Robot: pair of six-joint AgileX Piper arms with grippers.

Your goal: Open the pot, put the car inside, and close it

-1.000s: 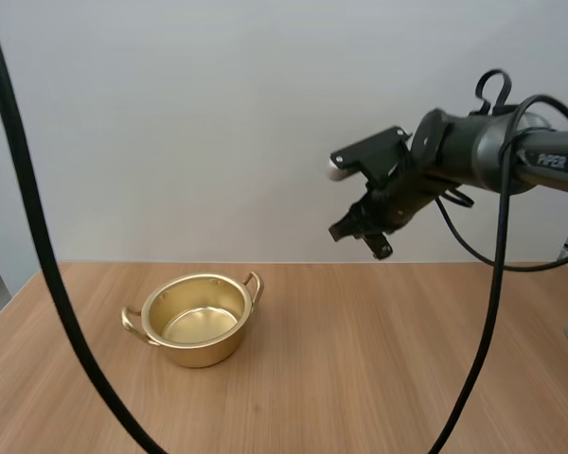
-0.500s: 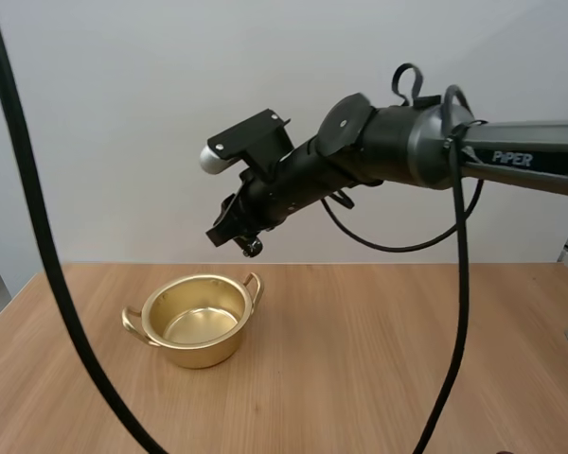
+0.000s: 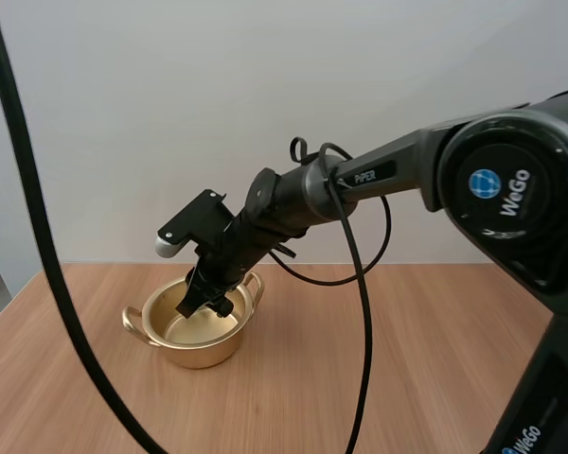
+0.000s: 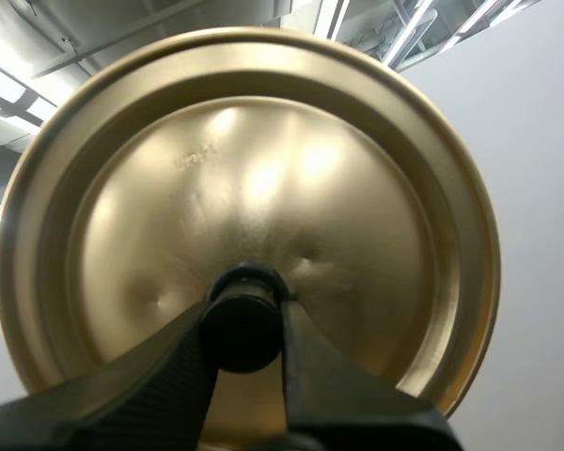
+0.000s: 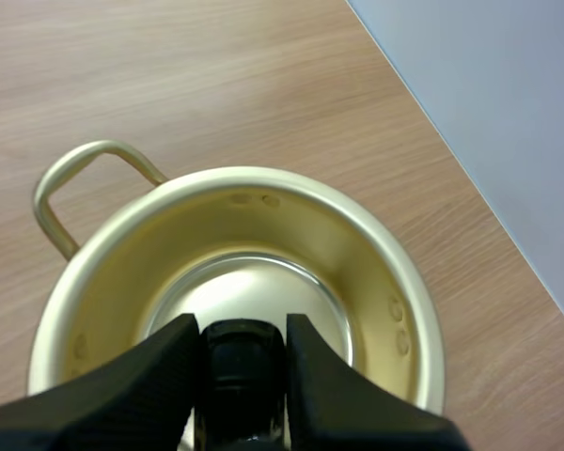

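Right arm has swung left and down since a second ago, from high over the table's right side to the pot; pot itself has not shifted.

Left gripper (image 4: 244, 331): fingers closed only as far as the black knob (image 4: 242, 315) allows, pinching it from both sides. Lid (image 4: 263, 169) hangs from that grip, knob face turned toward the wrist camera, gold and round, clear of the table.

Pot (image 3: 195, 353): open, on the left part of the table (image 3: 407, 369), nearer the far edge than the near one. Upright. Line through its two handles runs from near-left to far-right.

Right gripper (image 3: 204, 305): tips down at the pot's mouth, arm slanting in from the right. From the wrist, right gripper (image 5: 241, 325) is parted a little and clamped on the car (image 5: 242, 376), a small dark thing between the two fingers, over the bright floor inside the pot (image 5: 387, 282). Car's long axis seems to lie along the fingers, pointing down into the pot; front from back cannot be told. It does not touch the floor.
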